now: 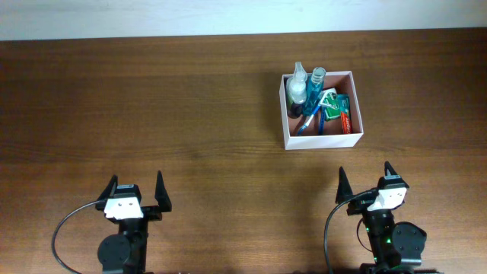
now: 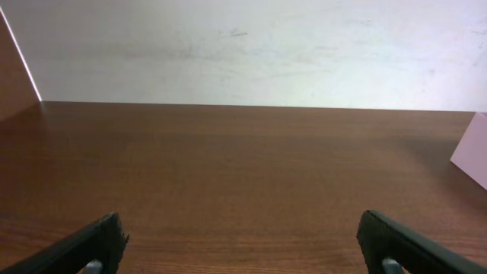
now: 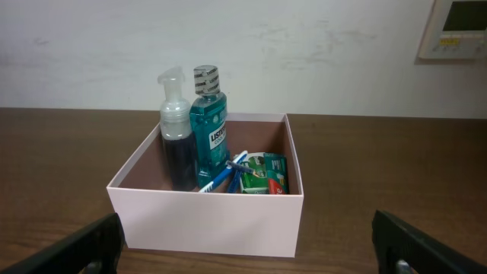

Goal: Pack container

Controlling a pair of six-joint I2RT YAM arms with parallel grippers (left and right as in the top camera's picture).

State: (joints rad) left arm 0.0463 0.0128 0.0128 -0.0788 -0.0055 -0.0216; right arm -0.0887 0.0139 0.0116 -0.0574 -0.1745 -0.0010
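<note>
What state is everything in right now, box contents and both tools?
container, open-top, partly filled
pump bottle, upright inside
mouthwash bottle, upright inside, capped
green box, lying down inside
left tool, open, empty
right tool, open, empty

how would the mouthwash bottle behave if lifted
Probably rigid: the mouthwash bottle looks like hard plastic. Likely heavy for its size, since it looks full of teal liquid. Tall and narrow beside the pump bottle, so it may tip.
</note>
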